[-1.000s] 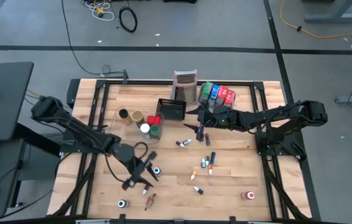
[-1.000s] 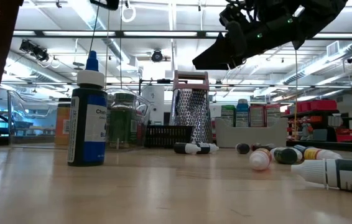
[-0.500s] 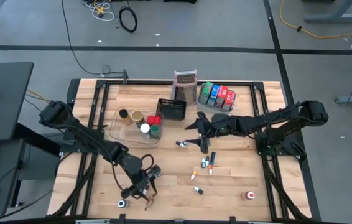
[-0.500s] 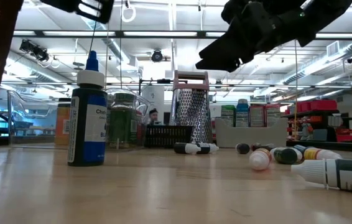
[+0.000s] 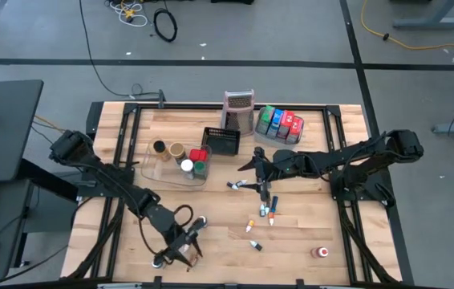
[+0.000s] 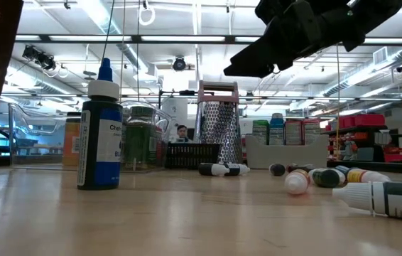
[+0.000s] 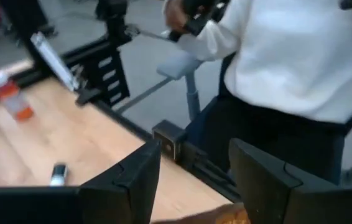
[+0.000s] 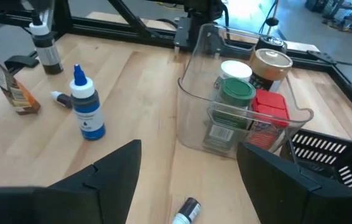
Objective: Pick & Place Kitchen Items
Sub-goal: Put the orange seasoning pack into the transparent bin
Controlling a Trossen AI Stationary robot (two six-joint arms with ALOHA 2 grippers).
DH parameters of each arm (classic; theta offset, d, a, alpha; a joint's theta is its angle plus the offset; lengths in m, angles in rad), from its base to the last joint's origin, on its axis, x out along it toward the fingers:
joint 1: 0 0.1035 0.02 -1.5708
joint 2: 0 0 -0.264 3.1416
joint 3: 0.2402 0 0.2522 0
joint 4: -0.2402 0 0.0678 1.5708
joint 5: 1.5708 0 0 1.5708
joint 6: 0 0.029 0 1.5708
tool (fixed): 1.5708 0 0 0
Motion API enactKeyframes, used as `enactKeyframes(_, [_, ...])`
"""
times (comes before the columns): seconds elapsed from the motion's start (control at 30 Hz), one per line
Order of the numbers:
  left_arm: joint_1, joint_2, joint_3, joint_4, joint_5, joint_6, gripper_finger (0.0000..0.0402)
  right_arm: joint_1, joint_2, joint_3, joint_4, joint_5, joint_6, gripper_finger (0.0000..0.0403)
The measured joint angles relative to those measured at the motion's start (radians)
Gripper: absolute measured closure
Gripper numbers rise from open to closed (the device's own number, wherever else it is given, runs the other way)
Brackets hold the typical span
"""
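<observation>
- Open lane across the middle of the pale wooden tabletop (image 5: 219,210), between the left claw (image 5: 180,247) and the scattered small colour-capped bottles (image 5: 265,212).
- Back edge is crowded: clear plastic tub of round jars (image 5: 180,160), black mesh basket (image 5: 220,140), tall silvery box grater (image 5: 239,110) and grey tray of packets (image 5: 279,122) stand close together.
- Right claw (image 5: 261,186) hangs open over the bottles, blocking that spot.
- Bare wood surrounds the red-capped bottle (image 5: 320,252) at the near right corner.

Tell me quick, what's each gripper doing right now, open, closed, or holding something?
Left gripper: open, holding nothing, high over the table's front part.
Right gripper: open, holding nothing, above the small bottles mid-table.
</observation>
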Motion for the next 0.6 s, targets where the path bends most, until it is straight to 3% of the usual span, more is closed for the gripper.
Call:
enactKeyframes(0.2, [-0.015,0.000,0.078,-0.085,-0.295,-0.186,0.0194,0.000,0.000,0.000,0.015,0.016,-0.039,0.0128])
enactKeyframes(0.4, [-0.074,0.028,0.336,-0.519,-0.485,-0.201,0.0193,0.000,0.000,0.000,0.033,0.036,-0.056,0.0128])
enactKeyframes(0.5, [-0.083,0.083,0.469,-0.710,-0.579,-0.338,0.0193,0.000,0.000,0.000,0.029,0.036,-0.078,0.0128])
enactKeyframes(0.6, [-0.082,0.151,0.584,-0.853,-0.595,-0.521,0.0193,0.000,0.000,0.000,0.028,0.036,-0.078,0.0128])
